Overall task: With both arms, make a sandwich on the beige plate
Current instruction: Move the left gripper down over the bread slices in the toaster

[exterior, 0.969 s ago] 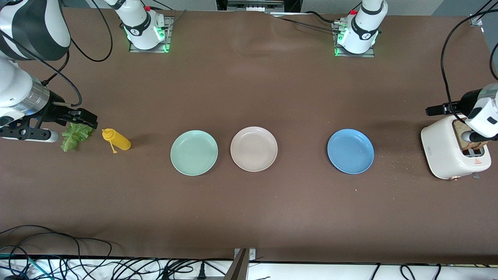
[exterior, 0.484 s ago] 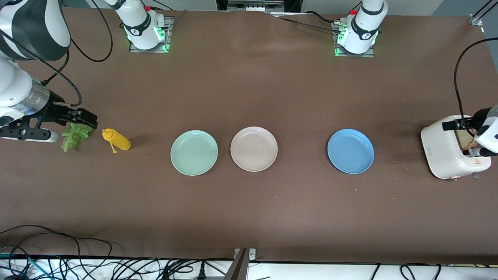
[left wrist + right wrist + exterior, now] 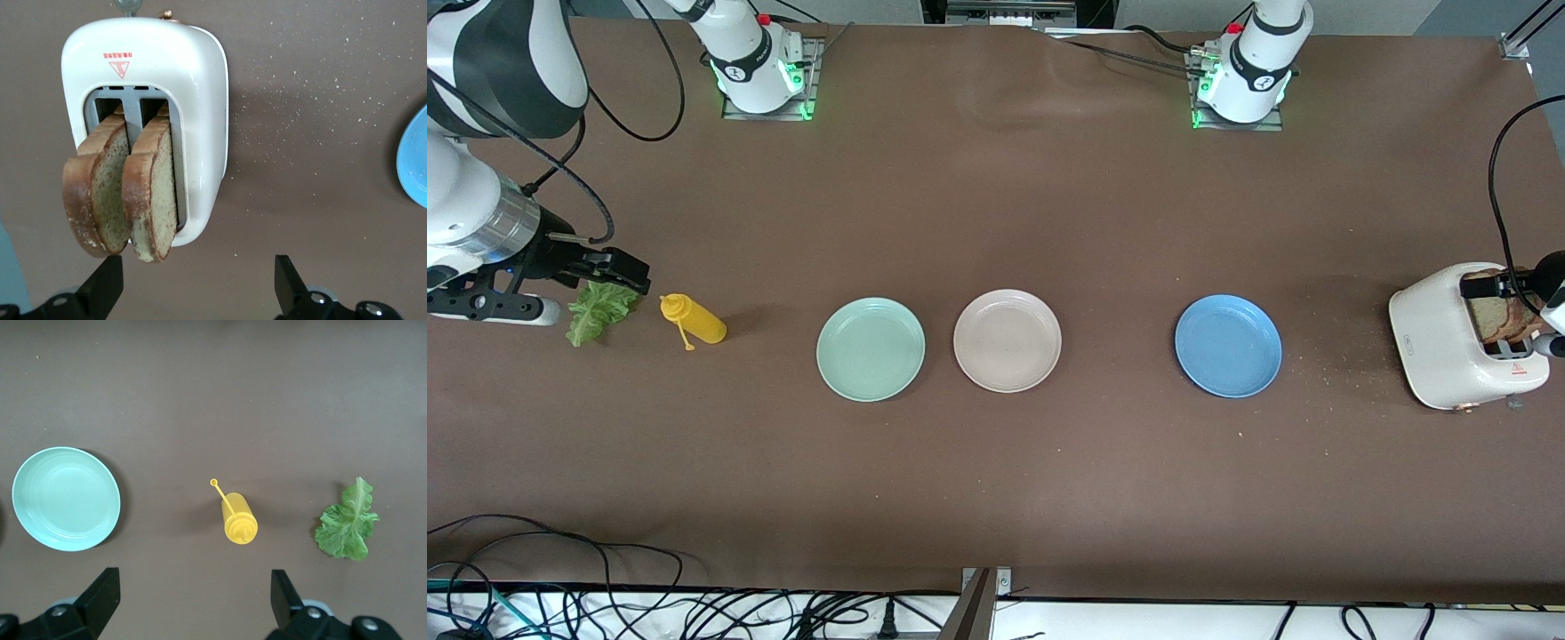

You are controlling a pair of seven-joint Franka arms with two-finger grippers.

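Left gripper [image 3: 193, 287] slid off toward the table's end, jaws wide, over the toaster [image 3: 1449, 338] holding both bread slices [image 3: 123, 193]. Right gripper [image 3: 190, 603] waits wide high above the table near the yellow bottle. Beige plate [image 3: 1007, 340] bare. Grabbing both slices could jam them.

White arms [image 3: 480, 53] — black joint bands, black cables, green-lit bases [image 3: 765, 84].
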